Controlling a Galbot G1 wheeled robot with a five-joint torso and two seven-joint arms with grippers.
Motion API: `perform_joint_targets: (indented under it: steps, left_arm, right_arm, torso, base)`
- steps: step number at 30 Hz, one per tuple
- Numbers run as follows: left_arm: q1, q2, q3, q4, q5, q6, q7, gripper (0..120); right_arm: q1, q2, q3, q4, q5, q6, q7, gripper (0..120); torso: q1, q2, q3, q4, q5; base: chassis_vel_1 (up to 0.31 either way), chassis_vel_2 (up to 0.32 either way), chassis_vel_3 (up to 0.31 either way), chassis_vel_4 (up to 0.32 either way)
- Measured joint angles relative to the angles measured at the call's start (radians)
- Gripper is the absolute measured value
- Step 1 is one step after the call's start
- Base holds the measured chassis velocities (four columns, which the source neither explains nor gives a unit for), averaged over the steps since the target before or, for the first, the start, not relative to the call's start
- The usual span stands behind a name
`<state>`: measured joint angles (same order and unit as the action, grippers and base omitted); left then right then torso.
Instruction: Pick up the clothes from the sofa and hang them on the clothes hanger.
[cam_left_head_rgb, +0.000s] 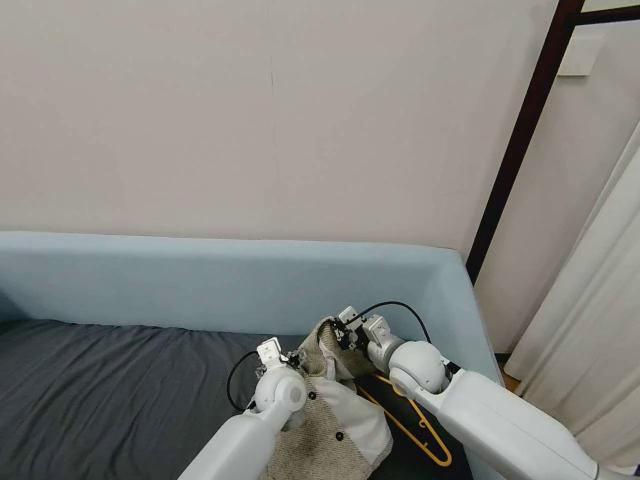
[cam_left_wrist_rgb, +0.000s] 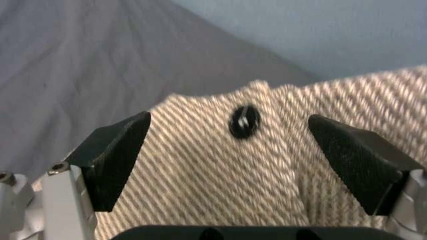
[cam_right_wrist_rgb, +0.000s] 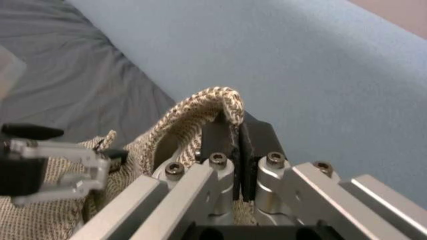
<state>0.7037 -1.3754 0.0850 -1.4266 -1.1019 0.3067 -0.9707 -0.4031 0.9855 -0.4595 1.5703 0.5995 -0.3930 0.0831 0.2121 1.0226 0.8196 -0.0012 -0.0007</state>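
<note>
Surface: a sofa (cam_left_head_rgb: 440, 290) with a dark grey seat (cam_left_head_rgb: 100, 390) and a pale blue backrest (cam_left_head_rgb: 200, 280). Behind it stands a plain beige wall (cam_left_head_rgb: 250, 110). A dark post (cam_left_head_rgb: 515, 150) and a white curtain (cam_left_head_rgb: 600, 340) stand beyond the sofa's end, on the right claw's outer side.

Right claw (cam_right_wrist_rgb: 237, 134): jaws closed tight, pinching a raised fold of the knitted beige cardigan (cam_right_wrist_rgb: 212, 97). In the head view this claw (cam_left_head_rgb: 343, 322) sits close in front of the backrest, at the top edge of the cardigan (cam_left_head_rgb: 335, 420).

Left claw (cam_left_wrist_rgb: 228, 120): jaws spread wide, gripping nothing. The knit (cam_left_wrist_rgb: 200, 175) lies between and beneath the pads, with a black button (cam_left_wrist_rgb: 244, 121) about midway between them. Contact with the cloth cannot be confirmed. In the head view this claw (cam_left_head_rgb: 272, 352) is beside the right claw, over the same cardigan.

An orange hanger (cam_left_head_rgb: 425, 432) lies on the seat beneath the right arm, just beside the cardigan's edge.
</note>
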Motion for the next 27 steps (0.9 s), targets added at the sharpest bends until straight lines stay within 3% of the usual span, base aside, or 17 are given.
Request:
perform_joint_targets:
  steps: [4, 7, 9, 12, 17, 18, 20, 22, 27]
  left_arm:
    - [0.005, -0.018, 0.000, 0.011, 0.002, 0.003, -0.015, 87]
    - [0.012, -0.026, -0.007, 0.025, 0.014, -0.001, -0.020, 71]
    - [0.012, -0.025, -0.008, 0.028, 0.015, -0.002, -0.020, 69]
    - [0.012, -0.019, -0.010, 0.037, 0.016, -0.005, -0.017, 54]
    - [0.011, -0.018, -0.011, 0.043, 0.021, -0.015, -0.005, 41]
    - [0.011, -0.018, -0.011, 0.043, 0.023, -0.016, -0.004, 32]
    - [0.012, -0.017, -0.011, 0.043, 0.025, -0.018, -0.003, 31]
    - [0.020, -0.011, -0.011, 0.040, 0.033, -0.022, -0.003, 18]
    - [0.040, 0.008, -0.006, 0.013, 0.054, -0.034, -0.001, 1]
  right_arm:
    - [-0.006, -0.010, 0.005, 0.000, 0.002, 0.000, 0.001, 0]
    - [-0.015, -0.017, 0.007, -0.002, -0.001, 0.001, 0.002, 0]
    - [-0.016, -0.018, 0.008, -0.002, -0.001, 0.002, 0.002, 0]
    - [-0.017, -0.021, 0.009, -0.002, 0.001, 0.003, 0.004, 0]
    - [-0.017, -0.026, 0.009, 0.000, 0.003, 0.004, 0.004, 0]
    - [-0.017, -0.028, 0.009, 0.001, 0.004, 0.005, 0.004, 0]
    - [-0.017, -0.029, 0.009, 0.001, 0.004, 0.005, 0.004, 0]
    - [-0.020, -0.032, 0.009, 0.002, 0.004, 0.006, 0.004, 0]
    - [-0.031, -0.038, 0.012, 0.009, 0.004, 0.008, 0.004, 0]
  torso:
    - [0.000, 0.000, 0.000, -0.0001, 0.0000]
    - [0.000, 0.000, 0.000, -0.0002, 0.0000]
    - [0.000, 0.000, 0.000, -0.0001, 0.0000]
    - [0.000, 0.000, 0.000, 0.0001, 0.0000]
    - [0.000, 0.000, 0.000, 0.0000, -0.0001]
    - [0.000, 0.000, 0.000, 0.0000, -0.0001]
    - [0.000, 0.000, 0.000, -0.0001, -0.0002]
    - [0.000, 0.000, 0.000, 0.0000, -0.0001]
    - [0.000, 0.000, 0.000, 0.0000, -0.0003]
  base:
    - [0.000, 0.000, 0.000, 0.000]
    - [0.000, 0.000, 0.000, 0.000]
    - [0.000, 0.000, 0.000, 0.000]
    - [0.000, 0.000, 0.000, 0.000]
    - [0.000, 0.000, 0.000, 0.000]
    - [0.000, 0.000, 0.000, 0.000]
    - [0.000, 0.000, 0.000, 0.000]
    - [0.000, 0.000, 0.000, 0.000]
    - [0.000, 0.000, 0.000, 0.000]
